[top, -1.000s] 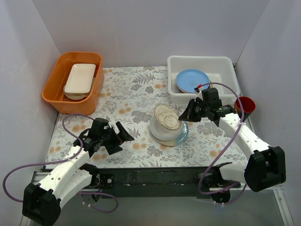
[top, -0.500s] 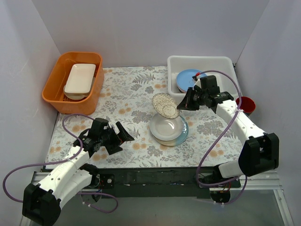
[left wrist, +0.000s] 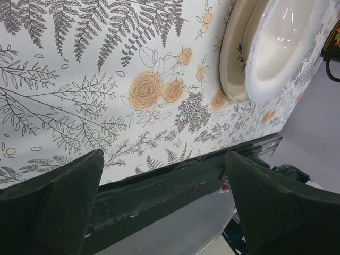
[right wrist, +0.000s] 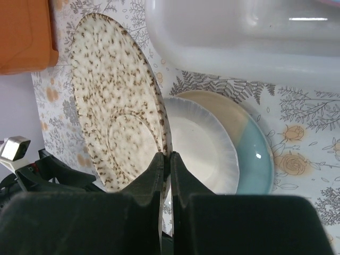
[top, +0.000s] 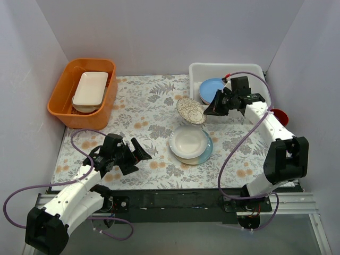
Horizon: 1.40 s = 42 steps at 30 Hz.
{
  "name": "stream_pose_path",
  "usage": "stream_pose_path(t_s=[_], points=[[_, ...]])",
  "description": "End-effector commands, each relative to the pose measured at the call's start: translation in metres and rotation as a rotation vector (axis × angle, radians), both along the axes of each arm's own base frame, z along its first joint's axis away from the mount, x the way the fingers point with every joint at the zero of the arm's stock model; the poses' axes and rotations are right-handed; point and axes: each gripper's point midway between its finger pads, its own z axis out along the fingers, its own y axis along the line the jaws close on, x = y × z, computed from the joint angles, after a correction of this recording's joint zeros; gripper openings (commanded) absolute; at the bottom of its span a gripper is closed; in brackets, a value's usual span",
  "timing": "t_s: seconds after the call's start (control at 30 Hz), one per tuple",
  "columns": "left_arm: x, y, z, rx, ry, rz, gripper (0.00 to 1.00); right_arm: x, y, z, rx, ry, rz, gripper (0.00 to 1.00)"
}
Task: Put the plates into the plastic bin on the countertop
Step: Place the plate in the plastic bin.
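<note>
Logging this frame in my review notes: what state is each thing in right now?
speckled plate: in the air, tilted, pinched at its rim by the right gripper
right gripper: shut on the speckled plate
left gripper: open, empty
plate stack: on the countertop, white plate on top
light blue plate: inside the plastic bin
white dish: lying in the orange tub

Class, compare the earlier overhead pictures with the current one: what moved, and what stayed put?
The right gripper, shut on the speckled plate, carried it off the stack toward the plastic bin. The left gripper, the stack, the blue plate and the orange tub stayed put.
</note>
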Motion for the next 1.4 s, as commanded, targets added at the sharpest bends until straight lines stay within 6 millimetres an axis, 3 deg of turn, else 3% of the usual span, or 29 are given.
stream_pose_path(t_s=[0.0,0.37,0.57,0.63,1.37], points=[[0.0,-0.003,0.004,-0.021,-0.02,-0.015,0.98,0.028,-0.001,0.04,0.063,-0.111,0.02,0.01],[0.0,-0.004,0.003,-0.028,-0.021,-0.018,0.98,0.075,-0.053,0.035,0.078,-0.102,-0.09,0.01],[-0.001,-0.004,0.002,-0.03,-0.015,-0.021,0.98,0.088,-0.062,0.028,0.082,-0.087,-0.109,0.01],[-0.001,-0.005,0.002,-0.03,-0.018,-0.023,0.98,0.097,-0.079,0.027,0.083,-0.091,-0.15,0.01],[-0.002,-0.005,0.003,-0.033,-0.02,-0.025,0.98,0.13,-0.105,0.031,0.087,-0.121,-0.26,0.01]])
